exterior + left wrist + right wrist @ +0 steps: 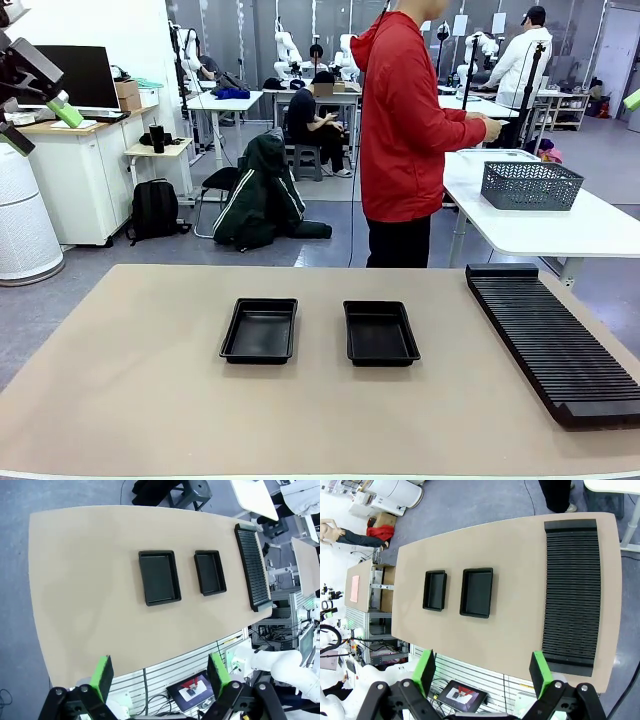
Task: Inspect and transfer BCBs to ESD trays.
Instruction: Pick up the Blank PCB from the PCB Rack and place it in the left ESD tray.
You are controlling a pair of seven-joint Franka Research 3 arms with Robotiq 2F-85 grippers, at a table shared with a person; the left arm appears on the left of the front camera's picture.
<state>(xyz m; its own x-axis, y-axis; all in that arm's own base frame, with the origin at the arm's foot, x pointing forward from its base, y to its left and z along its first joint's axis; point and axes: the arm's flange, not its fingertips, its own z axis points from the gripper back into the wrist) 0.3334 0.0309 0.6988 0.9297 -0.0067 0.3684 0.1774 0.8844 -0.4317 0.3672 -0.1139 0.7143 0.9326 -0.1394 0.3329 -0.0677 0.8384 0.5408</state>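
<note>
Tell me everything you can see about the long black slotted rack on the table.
The slotted rack is a long matte black rectangle, plastic by its look, ribbed with many parallel slots across its width, with a plain block at each end. It lies flat on the tan table, along the robot's right side. No boards stand in it. Only the table touches it; the nearer ESD tray sits apart.

This is looking like an open lab workshop: people (310, 125) are working at white benches (560, 230) on a grey floor (330, 215), a monitor (85, 75) is sitting on a cabinet (80, 180), and the tan bench (130, 380) is carrying ESD trays (260, 330) and a slotted rack (550, 345).
</note>
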